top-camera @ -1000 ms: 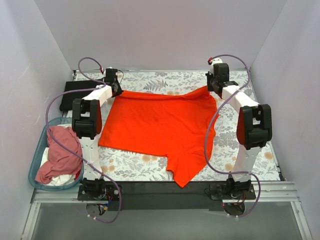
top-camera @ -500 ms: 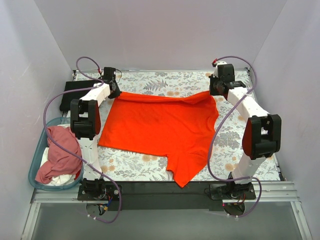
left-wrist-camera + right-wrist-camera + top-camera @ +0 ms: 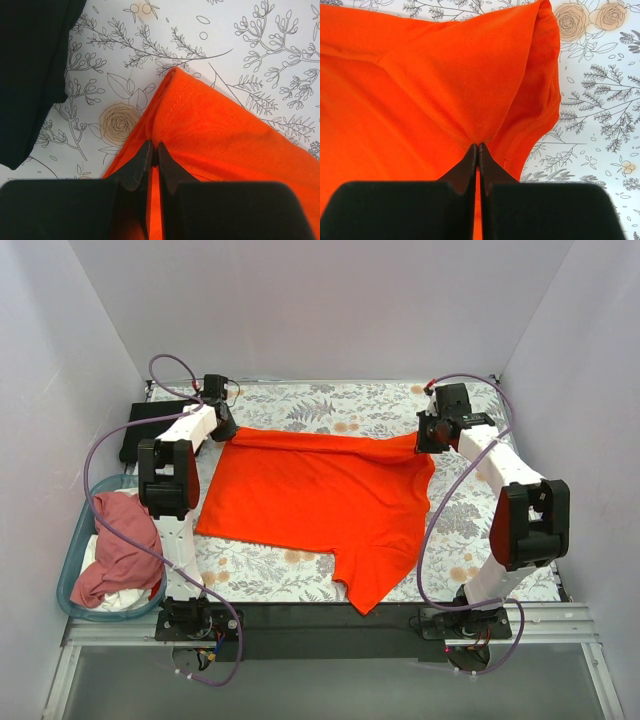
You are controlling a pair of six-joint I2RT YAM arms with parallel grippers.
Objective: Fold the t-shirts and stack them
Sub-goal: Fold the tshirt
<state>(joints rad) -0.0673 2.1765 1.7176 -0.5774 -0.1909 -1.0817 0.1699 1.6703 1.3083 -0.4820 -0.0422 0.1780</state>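
A bright orange-red t-shirt point(image 3: 315, 495) lies spread on the flowered table. My left gripper point(image 3: 221, 426) is shut on its far left corner; in the left wrist view point(image 3: 154, 150) the jaws pinch a fold of the orange-red cloth point(image 3: 210, 130). My right gripper point(image 3: 428, 443) is shut on its far right corner; in the right wrist view point(image 3: 477, 148) the jaws pinch the cloth point(image 3: 435, 80) beside a hem. A black t-shirt point(image 3: 150, 426) lies folded at the far left and shows in the left wrist view point(image 3: 30, 70). Dusty pink point(image 3: 120, 545) and white point(image 3: 105, 597) tees lie in the basket.
A teal plastic basket point(image 3: 70, 570) stands at the near left edge of the table. White walls close in the left, back and right. A black strip runs along the near edge by the arm bases.
My right gripper has moved nearer, pulling the shirt's far right corner with it. My left gripper has shifted slightly further left. The shirt's far edge is stretched straighter.
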